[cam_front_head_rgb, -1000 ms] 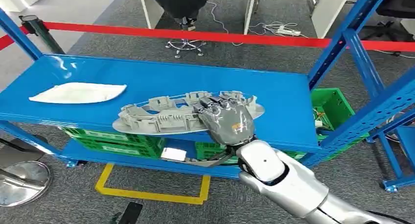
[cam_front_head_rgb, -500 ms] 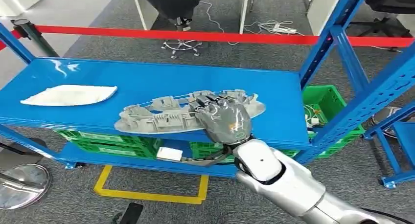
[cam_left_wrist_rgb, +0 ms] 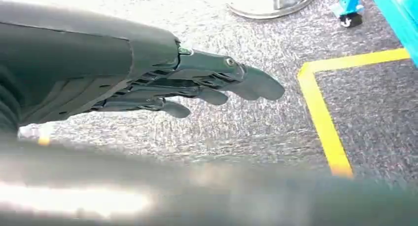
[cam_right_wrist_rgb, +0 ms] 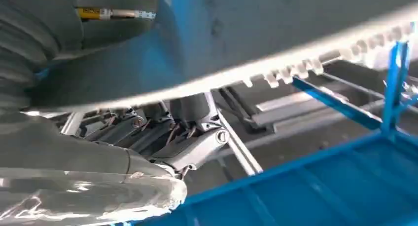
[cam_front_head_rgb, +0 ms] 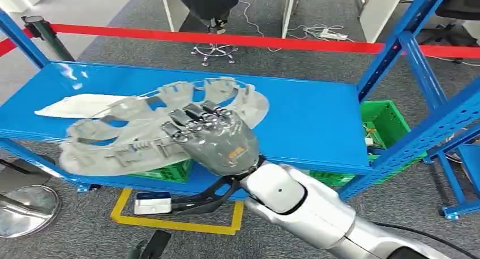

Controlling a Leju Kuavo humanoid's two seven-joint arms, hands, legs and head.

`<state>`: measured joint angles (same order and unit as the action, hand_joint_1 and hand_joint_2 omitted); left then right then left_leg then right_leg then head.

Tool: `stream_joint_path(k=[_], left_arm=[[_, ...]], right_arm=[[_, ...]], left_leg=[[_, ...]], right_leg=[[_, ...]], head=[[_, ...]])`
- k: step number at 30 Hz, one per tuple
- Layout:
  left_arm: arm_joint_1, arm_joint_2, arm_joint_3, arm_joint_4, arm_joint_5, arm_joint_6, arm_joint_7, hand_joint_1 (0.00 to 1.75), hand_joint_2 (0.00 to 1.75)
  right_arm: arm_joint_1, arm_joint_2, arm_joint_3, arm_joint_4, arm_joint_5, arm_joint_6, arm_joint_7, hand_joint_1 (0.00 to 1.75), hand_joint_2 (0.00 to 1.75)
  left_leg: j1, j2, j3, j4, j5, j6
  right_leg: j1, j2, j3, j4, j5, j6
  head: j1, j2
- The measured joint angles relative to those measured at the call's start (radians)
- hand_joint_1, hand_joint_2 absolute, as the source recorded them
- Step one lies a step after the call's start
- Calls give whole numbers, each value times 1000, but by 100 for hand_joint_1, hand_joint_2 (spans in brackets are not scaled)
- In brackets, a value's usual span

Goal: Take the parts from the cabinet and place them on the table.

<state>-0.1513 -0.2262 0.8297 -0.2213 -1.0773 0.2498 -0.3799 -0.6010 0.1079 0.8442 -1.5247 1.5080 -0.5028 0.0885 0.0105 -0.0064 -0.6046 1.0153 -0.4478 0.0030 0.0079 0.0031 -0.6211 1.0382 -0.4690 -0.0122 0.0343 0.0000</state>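
Hand, my right, is gripping the grey ribbed plastic part, now lifted off the blue steel shelf towards me; extraction succeeding.

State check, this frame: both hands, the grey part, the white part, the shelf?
Right hand: grips the grey part.
Grey plastic part: lifted, tilted, partly overhanging the shelf's front edge.
White part: lying flat on the shelf.
Left hand: holds nothing, fingers extended over the floor.
Blue shelf: bears the white part.
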Motion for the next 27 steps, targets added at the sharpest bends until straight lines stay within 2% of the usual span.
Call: stream_joint_path(k=[1, 3, 4, 5, 6, 8, 9, 10, 11, 12, 14, 15, 16, 17, 19, 20, 21, 22, 23, 24, 25, 26, 27], left_arm=[[-1, 0, 0, 0, 2, 5, 2, 0, 175], [1, -1, 0, 0, 10, 14, 6, 0, 175], [0, -3, 0, 0, 11, 20, 7, 0, 175], [0, -2, 0, 0, 11, 25, 13, 0, 175], [0, -2, 0, 0, 11, 33, 18, 0, 175], [1, -2, 0, 0, 12, 55, 39, 0, 175], [2, -2, 0, 0, 16, 66, 47, 0, 175], [3, -2, 0, 0, 18, 78, 52, 0, 175], [4, -2, 0, 0, 18, 87, 56, 0, 175], [4, -2, 0, 0, 18, 94, 58, 0, 175], [3, -2, 0, 0, 18, 102, 58, 0, 175], [2, -3, 0, 0, 18, 104, 59, 0, 175], [1, -6, 0, 0, 18, 106, 59, 0, 175], [-1, -5, 0, 0, 19, 111, 61, 0, 175], [5, -7, 0, 0, 20, 116, 65, 0, 175], [7, -8, 0, 0, 20, 119, 67, 0, 175], [5, -8, 1, 0, 20, 123, 69, 0, 175], [3, -9, 1, 0, 21, 131, 71, 0, 175], [1, -10, 1, 0, 21, 135, 73, 0, 175], [1, -13, 1, 0, 24, 139, 74, 0, 175], [3, -13, 1, 0, 27, 143, 74, 0, 175], [5, -13, 1, 0, 31, 145, 74, 0, 175], [6, -13, 1, 0, 32, 146, 74, 0, 175]], right_arm=[[-6, 4, 4, -2, -1, 0, 2, 175, 175], [-6, 7, 8, -2, -3, 0, 5, 175, 175], [-8, 9, 10, -2, -3, 0, 6, 175, 175], [-9, 13, 10, -2, -3, 0, 7, 175, 175], [-10, 15, 11, -2, -3, 0, 8, 175, 175], [-12, 19, 11, -2, -8, 0, 9, 175, 175], [-11, 20, 14, -2, -9, 0, 10, 175, 175], [-10, 20, 16, -2, -11, 0, 10, 175, 175], [-7, 20, 19, -2, -14, 0, 11, 175, 175], [-7, 21, 21, -2, -19, 0, 13, 175, 175], [-5, 21, 26, -2, -26, 0, 13, 175, 175], [-5, 23, 29, -2, -30, 0, 14, 175, 175], [-8, 24, 29, -2, -33, 0, 16, 175, 175], [-9, 26, 30, -2, -37, 0, 16, 175, 175], [-9, 26, 30, -2, -45, -1, 18, 175, 175], [-9, 26, 29, -1, -50, -2, 19, 175, 175], [-9, 26, 29, -1, -53, -2, 19, 175, 175], [-10, 26, 28, 0, -57, -3, 19, 175, 175], [-9, 26, 27, 0, -60, -5, 19, 175, 175], [-8, 26, 27, 2, -61, -6, 19, 175, 175], [-6, 26, 27, 5, -64, -6, 19, 175, 175], [-3, 26, 27, 8, -69, -6, 19, 175, 175], [-2, 26, 26, 11, -73, -6, 19, 175, 175]], left_leg=[[-3, 0, -5, 3, 0, -8], [2, 0, -4, -2, 3, -20], [2, 0, -2, -6, 6, -27], [4, 0, -4, 3, -5, -30], [1, 1, -13, 25, -26, -34], [3, 1, -71, 157, -102, -40], [3, 1, -103, 227, -130, -43], [3, 1, -126, 274, -140, -46], [3, 2, -126, 275, -124, -48], [5, 2, -108, 235, -87, -50], [11, 2, -36, 86, 0, -53], [12, 1, -11, 37, -1, -55], [9, 1, -7, 21, -7, -51], [10, 0, -14, 24, -9, -36], [5, -1, -16, 23, -10, -28], [10, 0, -16, 19, -6, -19], [11, 2, -14, 19, -5, -15], [10, 2, -14, 19, -3, -8], [9, 3, -16, 19, -3, -3], [7, 3, -17, 19, -3, -2], [6, 4, -18, 19, -2, 0], [4, 4, -18, 19, -1, 1], [2, 4, -18, 19, -1, 1]], right_leg=[[1, 1, 13, -16, 1, 0], [5, 5, 10, -13, 1, -2], [4, 5, 12, -18, 5, -7], [-7, 2, 20, -34, 14, -10], [-6, 2, 24, -40, 16, -14], [-6, 1, 24, -38, 16, -18], [-6, 1, 24, -37, 15, -19], [-5, 1, 24, -35, 14, -19], [-6, 1, 24, -33, 13, -19], [-7, 2, 24, -30, 10, -17], [-9, 3, 24, -19, 2, -10], [-9, 3, 21, -14, -3, -3], [1, 5, 11, -3, -5, 1], [1, 5, 4, -2, -2, 4], [-1, 5, 4, -3, 0, 9], [-2, 5, 2, 1, -4, 14], [-3, 5, -10, 15, -19, 19], [-4, 2, -30, 63, -53, 24], [-6, 2, -63, 139, -90, 27], [-7, 2, -98, 214, -121, 29], [-7, 2, -127, 274, -142, 29], [-7, 2, -137, 297, -141, 27], [-7, 2, -121, 268, -115, 22]], head=[[2, 0], [0, 0], [2, 0], [1, 0], [-2, 0], [-4, 0], [-3, 0], [-4, 0], [-3, 0], [-4, 0], [-3, 0], [-4, 0], [-8, 0], [-7, 0], [-2, 0], [-3, 0], [-2, 0], [6, 0], [7, 0], [6, 0], [8, 0], [6, 0], [7, 0]])
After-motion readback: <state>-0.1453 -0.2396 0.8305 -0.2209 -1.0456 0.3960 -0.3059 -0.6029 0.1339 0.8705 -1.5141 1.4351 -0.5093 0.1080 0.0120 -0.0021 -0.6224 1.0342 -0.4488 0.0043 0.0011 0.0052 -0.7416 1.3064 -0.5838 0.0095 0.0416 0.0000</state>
